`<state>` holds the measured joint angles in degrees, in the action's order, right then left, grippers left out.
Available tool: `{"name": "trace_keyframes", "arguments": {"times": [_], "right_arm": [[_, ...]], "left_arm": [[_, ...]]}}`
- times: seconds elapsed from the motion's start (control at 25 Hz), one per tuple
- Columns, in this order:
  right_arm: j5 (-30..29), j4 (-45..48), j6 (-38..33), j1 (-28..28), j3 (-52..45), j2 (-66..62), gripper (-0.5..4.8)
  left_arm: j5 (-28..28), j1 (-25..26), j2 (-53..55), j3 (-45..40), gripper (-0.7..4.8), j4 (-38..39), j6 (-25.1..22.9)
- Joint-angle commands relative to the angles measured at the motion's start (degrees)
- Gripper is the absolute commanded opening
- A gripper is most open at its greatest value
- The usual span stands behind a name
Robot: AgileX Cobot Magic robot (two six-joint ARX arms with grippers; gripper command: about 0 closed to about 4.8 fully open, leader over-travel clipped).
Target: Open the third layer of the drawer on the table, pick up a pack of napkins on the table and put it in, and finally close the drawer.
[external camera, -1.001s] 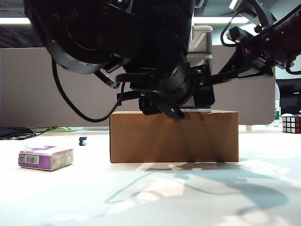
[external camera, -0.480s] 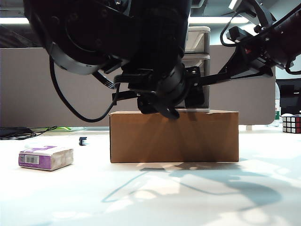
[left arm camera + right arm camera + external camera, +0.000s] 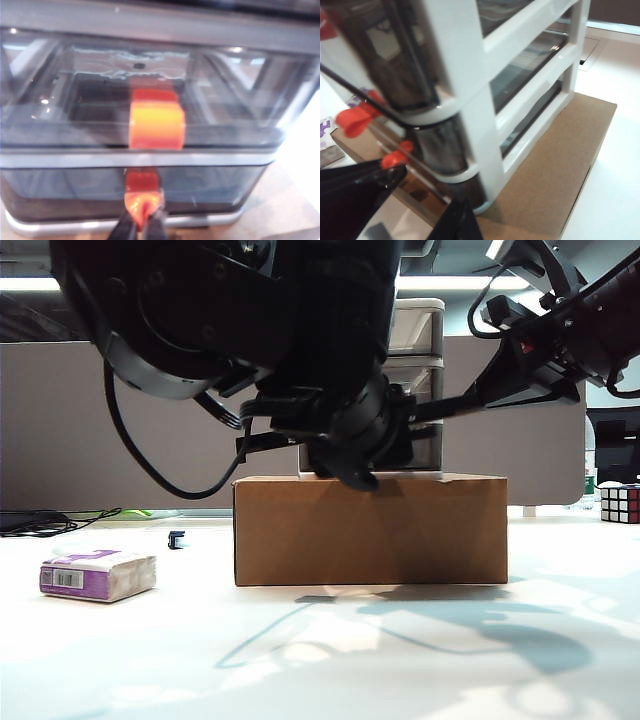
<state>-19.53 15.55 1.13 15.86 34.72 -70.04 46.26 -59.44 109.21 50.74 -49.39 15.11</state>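
Observation:
The drawer [image 3: 60, 125] fills the left wrist view, standing on a cardboard box. My left gripper [image 3: 143, 222] is shut on the red-orange handle [image 3: 142, 192] of the third layer [image 3: 65, 187], which sits flush in the frame. In the exterior view the dark left arm [image 3: 330, 390] hides most of the drawer [image 3: 420, 330]. My right gripper [image 3: 456, 220] shows as a single dark wedge, shut, beside the unit's lower corner [image 3: 480, 195], holding nothing. The pack of napkins [image 3: 97, 575], purple and whitish, lies on the table [image 3: 320, 660] at the far left.
The brown cardboard box [image 3: 370, 530] under the drawer stands mid-table. A Rubik's cube [image 3: 620, 502] sits at the far right edge, a small black part [image 3: 176, 538] left of the box, and cables [image 3: 50, 520] at the back left.
The left jaws have closed on the lowest drawer's handle, and the left hand has drifted slightly left in the exterior view. The right arm has stayed put.

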Motion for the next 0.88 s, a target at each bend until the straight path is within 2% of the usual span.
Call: {"name": "trace_keyframes", "arguments": {"times": [0.04, 0.16, 0.4, 0.88], "right_arm": [[-3.0, 1.0, 0.2, 0.2, 0.2, 0.1, -0.06], [-4.9, 2.8, 0.2, 1.4, 0.2, 0.1, -0.06], [-4.6, 8.0, 0.0, 2.7, 0.4, -1.3, -0.06], [-4.8, 9.0, -0.5, 2.7, 1.4, -4.8, -0.06]], "left_arm": [[0.2, 0.0, -0.2, 0.3, -0.06, -0.8, 0.1], [0.2, -0.1, -0.2, 0.3, -0.06, -0.8, 0.2], [1.1, -1.0, -0.2, 0.3, -0.06, -0.3, 0.3], [3.4, -4.1, -0.2, 0.2, -0.06, 2.8, 0.3]]}}
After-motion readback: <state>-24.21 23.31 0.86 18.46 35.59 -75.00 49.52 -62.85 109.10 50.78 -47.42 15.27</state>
